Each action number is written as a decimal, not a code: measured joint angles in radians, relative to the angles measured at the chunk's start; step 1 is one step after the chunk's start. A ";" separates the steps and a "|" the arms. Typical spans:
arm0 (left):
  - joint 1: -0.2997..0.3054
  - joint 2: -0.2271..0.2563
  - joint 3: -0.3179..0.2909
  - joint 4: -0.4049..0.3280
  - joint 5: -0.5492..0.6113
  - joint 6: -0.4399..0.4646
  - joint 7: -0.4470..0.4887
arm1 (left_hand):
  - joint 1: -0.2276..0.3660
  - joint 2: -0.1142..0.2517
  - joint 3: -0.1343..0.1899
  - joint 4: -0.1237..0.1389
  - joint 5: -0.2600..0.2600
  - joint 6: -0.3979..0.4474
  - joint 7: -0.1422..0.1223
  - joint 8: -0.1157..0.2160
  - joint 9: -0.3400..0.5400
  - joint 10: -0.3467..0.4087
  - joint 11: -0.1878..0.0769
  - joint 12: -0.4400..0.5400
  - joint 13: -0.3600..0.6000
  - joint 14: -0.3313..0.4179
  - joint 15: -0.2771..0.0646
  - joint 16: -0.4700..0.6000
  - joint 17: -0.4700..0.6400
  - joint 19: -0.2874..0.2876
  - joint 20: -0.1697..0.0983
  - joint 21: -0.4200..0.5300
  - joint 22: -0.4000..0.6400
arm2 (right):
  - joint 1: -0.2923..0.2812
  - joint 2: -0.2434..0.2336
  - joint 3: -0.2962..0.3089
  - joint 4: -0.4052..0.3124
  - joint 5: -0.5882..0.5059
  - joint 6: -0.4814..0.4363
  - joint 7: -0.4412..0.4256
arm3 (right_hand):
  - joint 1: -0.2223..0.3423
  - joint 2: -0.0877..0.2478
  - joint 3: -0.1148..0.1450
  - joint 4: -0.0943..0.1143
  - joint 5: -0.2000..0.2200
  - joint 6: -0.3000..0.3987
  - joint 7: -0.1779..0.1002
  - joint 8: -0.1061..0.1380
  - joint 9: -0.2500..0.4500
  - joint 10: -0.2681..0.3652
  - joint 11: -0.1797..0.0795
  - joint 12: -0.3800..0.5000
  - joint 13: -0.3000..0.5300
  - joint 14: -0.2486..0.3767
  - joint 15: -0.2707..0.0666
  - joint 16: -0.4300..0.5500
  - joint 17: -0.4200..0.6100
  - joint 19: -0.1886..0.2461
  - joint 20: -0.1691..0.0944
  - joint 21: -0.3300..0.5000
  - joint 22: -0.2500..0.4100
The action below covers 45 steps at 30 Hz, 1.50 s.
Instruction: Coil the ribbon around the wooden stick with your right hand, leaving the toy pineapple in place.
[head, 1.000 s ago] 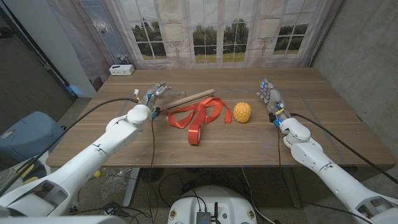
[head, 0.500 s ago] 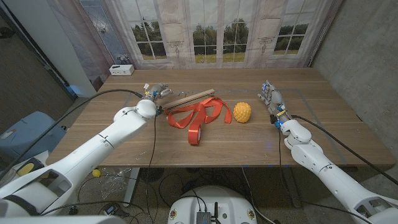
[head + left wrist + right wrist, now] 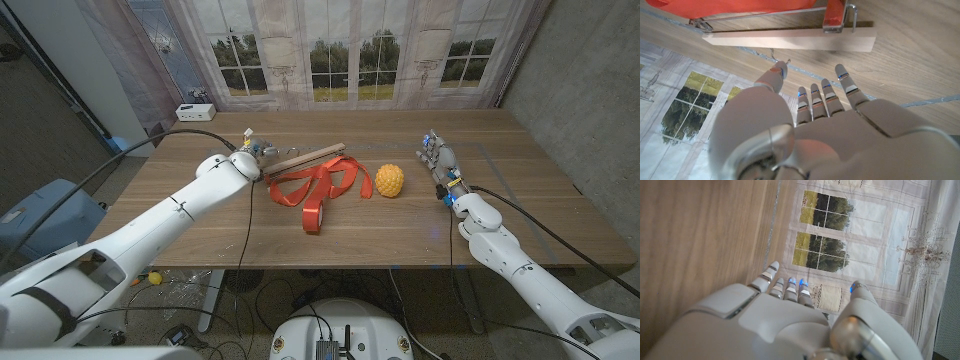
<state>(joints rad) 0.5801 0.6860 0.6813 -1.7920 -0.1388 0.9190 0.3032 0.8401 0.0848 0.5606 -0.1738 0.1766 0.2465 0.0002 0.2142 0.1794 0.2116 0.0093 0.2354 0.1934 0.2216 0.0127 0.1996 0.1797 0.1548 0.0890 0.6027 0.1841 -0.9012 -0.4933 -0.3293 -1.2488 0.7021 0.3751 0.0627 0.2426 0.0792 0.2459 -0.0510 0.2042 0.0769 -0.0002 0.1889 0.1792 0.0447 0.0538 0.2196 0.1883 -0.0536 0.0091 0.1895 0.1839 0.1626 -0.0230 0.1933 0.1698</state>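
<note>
A wooden stick (image 3: 305,158) lies slanted on the table, with an orange ribbon (image 3: 314,188) looped loosely in front of it and ending in a small roll (image 3: 314,217). The yellow toy pineapple (image 3: 390,181) sits just right of the ribbon. My left hand (image 3: 256,152) hovers at the stick's left end, fingers apart and holding nothing; in the left wrist view its fingers (image 3: 822,98) reach toward the stick (image 3: 790,40) and the ribbon (image 3: 740,7). My right hand (image 3: 437,160) stands open to the right of the pineapple, well apart from it.
A small white device (image 3: 195,112) sits at the table's far left corner. Curtained windows (image 3: 350,50) stand behind the far edge. A blue chair (image 3: 45,215) is off the table's left side.
My left arm has moved, lowering its hand a little at the stick's left end. The right hand, ribbon and pineapple have stayed put.
</note>
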 measured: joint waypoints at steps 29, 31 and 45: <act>-0.253 -0.037 0.269 0.076 0.056 0.300 -0.140 | 0.045 0.018 -0.033 0.005 -0.007 0.075 0.007 0.001 0.005 0.054 -0.010 0.007 0.004 0.010 -0.009 0.005 0.004 0.013 0.006 0.000 0.000 | -0.013 0.016 0.016 0.039 0.019 0.046 0.023 | -0.006 0.005 0.000 0.000 0.000 0.000 0.000 0.000 0.000 0.004 0.004 -0.008 0.000 0.000 0.000 0.000 0.000 0.005 0.005 0.000 0.000; -0.269 -0.041 0.290 0.084 0.061 0.316 -0.145 | 0.045 0.018 -0.035 0.004 -0.007 0.075 0.007 0.001 0.005 0.056 -0.009 0.007 0.004 0.012 -0.011 0.005 0.004 0.013 0.005 0.000 0.000 | -0.015 0.017 0.016 0.040 0.020 0.048 0.023 | -0.006 0.005 0.000 0.000 0.000 0.000 0.000 0.000 0.000 0.005 0.005 -0.008 0.000 0.000 0.000 0.000 0.000 0.005 0.005 0.000 0.000; -0.404 -0.082 0.477 0.160 0.099 0.421 -0.182 | 0.066 0.021 -0.046 0.007 -0.007 0.100 -0.007 0.005 0.005 0.086 -0.029 0.016 0.009 0.033 -0.032 0.014 0.004 0.029 0.000 0.000 0.000 | -0.023 0.034 0.020 0.057 0.022 0.077 0.017 | -0.005 0.005 0.000 0.000 0.000 0.005 -0.005 0.000 0.000 0.005 0.005 -0.008 0.000 0.006 0.005 0.008 0.000 0.011 0.011 0.000 0.000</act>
<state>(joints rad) 0.1765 0.6035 1.1585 -1.6315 -0.0398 1.3404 0.1209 0.9058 0.1058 0.5147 -0.1667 0.1699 0.3467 -0.0071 0.2189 0.1840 0.2976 -0.0195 0.2512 0.2027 0.2546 -0.0191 0.2133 0.1839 0.1840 0.0892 0.6029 0.1838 -0.9240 -0.4590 -0.3089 -1.1922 0.7238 0.4520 0.0796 0.2372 0.0846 0.2459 -0.0510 0.2042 0.0823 -0.0055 0.1888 0.1791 0.0500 0.0591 0.2120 0.1882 -0.0479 0.0142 0.1973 0.1838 0.1735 -0.0122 0.1933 0.1697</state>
